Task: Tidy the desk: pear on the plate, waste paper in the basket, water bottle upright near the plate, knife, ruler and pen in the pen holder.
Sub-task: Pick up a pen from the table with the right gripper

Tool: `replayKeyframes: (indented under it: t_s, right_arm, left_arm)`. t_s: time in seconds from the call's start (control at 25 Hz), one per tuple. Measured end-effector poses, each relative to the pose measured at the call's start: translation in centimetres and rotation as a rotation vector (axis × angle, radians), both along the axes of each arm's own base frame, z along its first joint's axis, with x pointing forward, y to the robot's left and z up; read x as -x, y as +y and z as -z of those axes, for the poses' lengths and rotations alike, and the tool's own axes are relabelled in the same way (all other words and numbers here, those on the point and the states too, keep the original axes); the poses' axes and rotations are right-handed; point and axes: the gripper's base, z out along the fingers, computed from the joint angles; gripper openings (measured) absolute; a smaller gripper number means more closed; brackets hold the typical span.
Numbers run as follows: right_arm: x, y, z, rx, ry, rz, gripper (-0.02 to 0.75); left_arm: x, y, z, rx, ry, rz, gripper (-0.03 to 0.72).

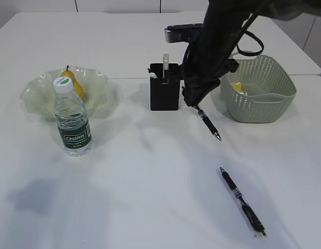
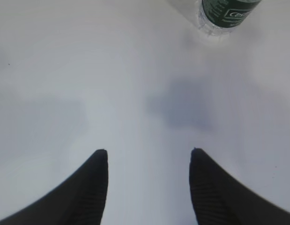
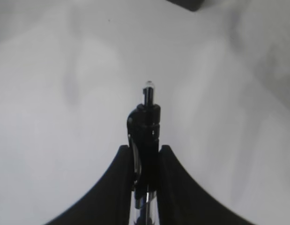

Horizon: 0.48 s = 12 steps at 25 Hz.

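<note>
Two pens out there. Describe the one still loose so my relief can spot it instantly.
Start at the green woven basket at the right rear of the desk. Come toward the near edge: the loose pen lies flat there, alone. The other pen hangs tilted from the right gripper.

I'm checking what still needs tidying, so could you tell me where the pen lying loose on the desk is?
In the exterior view, the loose pen lies flat on the desk at the front right, well in front of the basket.

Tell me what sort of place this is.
Probably a staged desk for a tidying trial, not a lived-in office: a bare white desk, a black pen holder beside a green basket, and a robot's right claw gripping a pen.
</note>
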Motion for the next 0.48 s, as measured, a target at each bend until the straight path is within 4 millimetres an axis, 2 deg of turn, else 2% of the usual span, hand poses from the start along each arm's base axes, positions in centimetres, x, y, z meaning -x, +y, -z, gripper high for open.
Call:
replayKeyframes:
  t_s: [0.24, 0.48]
  right_arm:
    - [3.2, -1.7, 0.2, 0.027, 0.084, 0.013, 0.085]
    - [6.7, -2.8, -1.3, 0.032, 0.105, -0.014, 0.085]
  left_arm:
    - [0.0, 0.0, 0.0, 0.000, 0.008, 0.001, 0.393]
    - [0.3, 0.0, 0.2, 0.001, 0.038, 0.003, 0.393]
